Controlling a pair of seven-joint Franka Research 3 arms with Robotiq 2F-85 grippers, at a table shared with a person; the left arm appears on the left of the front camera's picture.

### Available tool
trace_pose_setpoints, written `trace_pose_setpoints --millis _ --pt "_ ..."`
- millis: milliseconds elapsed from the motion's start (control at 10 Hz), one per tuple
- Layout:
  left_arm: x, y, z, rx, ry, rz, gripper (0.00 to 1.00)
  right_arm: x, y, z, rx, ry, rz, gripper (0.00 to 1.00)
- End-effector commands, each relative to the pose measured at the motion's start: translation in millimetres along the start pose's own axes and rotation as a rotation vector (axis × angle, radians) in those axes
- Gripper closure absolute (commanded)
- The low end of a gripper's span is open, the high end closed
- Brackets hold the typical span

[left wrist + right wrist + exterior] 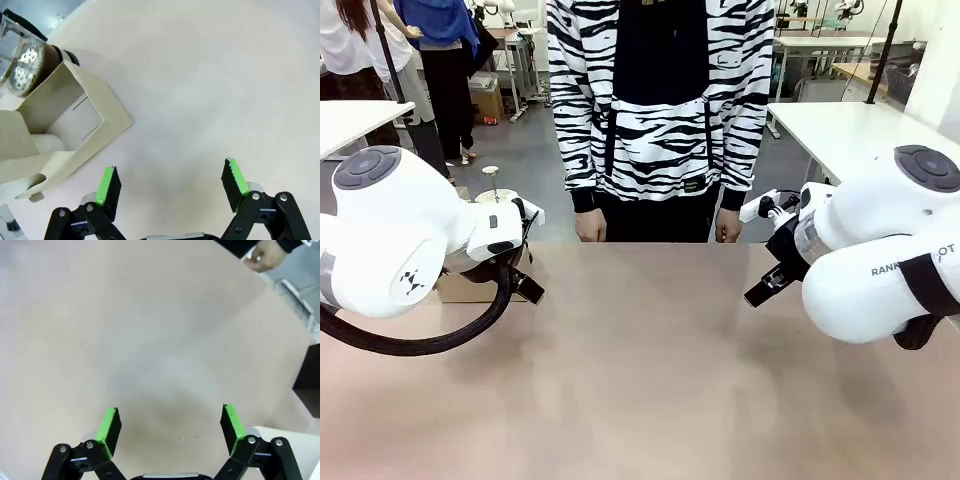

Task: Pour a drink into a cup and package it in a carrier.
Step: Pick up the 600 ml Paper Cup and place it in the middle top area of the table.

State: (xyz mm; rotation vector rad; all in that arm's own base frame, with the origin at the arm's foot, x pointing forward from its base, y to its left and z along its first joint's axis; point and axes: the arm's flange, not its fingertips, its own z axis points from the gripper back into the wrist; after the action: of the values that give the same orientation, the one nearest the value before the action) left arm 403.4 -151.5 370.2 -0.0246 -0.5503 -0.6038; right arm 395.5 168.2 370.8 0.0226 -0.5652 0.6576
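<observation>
Arms come in low from either side of the bench [650,380], my left end effector [171,174] and my right end effector [170,415] both spread wide over bare top, pads pinching nothing. Near my left one sits the carrier [50,95], and just behind it the drink [47,57], dark in its clear jar [12,50]. Off to my right stands a black box [307,385], with the person's hand [265,255] at the far edge.

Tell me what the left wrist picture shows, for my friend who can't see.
The left arm's jaws stand open, green pads apart, above the tan table. At picture left lies an open cardboard carrier, with a clear jar beyond it.
</observation>
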Motion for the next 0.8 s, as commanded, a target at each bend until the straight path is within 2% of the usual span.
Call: trace_pose_setpoints --millis 0,700 --pt "0.0 0.0 0.0 0.0 0.0 0.0 0.0 0.0 0.0 0.0 0.0 0.0 0.0 0.0" --pt "0.0 0.0 0.0 0.0 0.0 0.0 0.0 0.0 0.0 0.0 0.0 0.0 0.0 0.0"
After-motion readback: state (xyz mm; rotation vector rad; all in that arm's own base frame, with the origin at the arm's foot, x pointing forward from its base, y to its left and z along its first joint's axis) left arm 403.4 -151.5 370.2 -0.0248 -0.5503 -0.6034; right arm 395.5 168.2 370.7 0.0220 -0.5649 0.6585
